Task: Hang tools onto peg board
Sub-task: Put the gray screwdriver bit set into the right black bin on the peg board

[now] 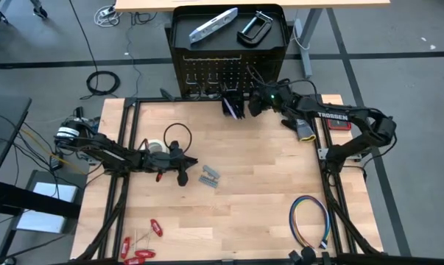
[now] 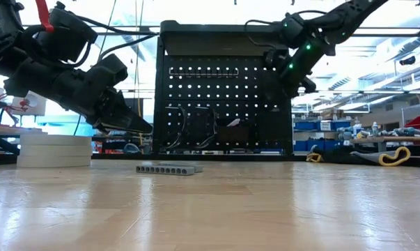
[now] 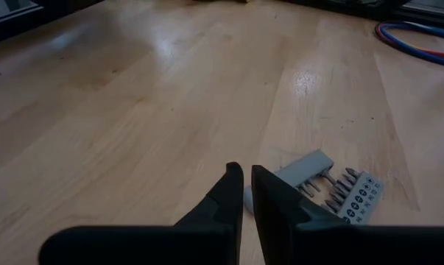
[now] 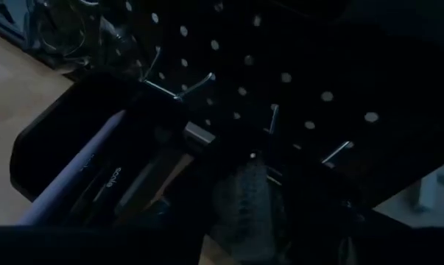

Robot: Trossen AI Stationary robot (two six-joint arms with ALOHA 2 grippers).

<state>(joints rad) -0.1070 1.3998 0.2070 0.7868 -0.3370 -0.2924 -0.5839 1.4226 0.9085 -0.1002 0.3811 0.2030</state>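
Observation:
The peg board stands at the table's far edge; on its top tray lie a silver bar-shaped tool and a black C-clamp. My right gripper hovers in front of the board, beside a small black bin that holds dark pens. My left gripper is shut on nothing, just above the table. Its tips are just short of a grey bit holder that lies flat. White tape rolls lie behind it. Red-handled tools lie at the near left.
A multicoloured wire loop lies at the near right. A small red case sits by the right arm's base. Several bare hooks stick out of the board. The table's middle is bare wood.

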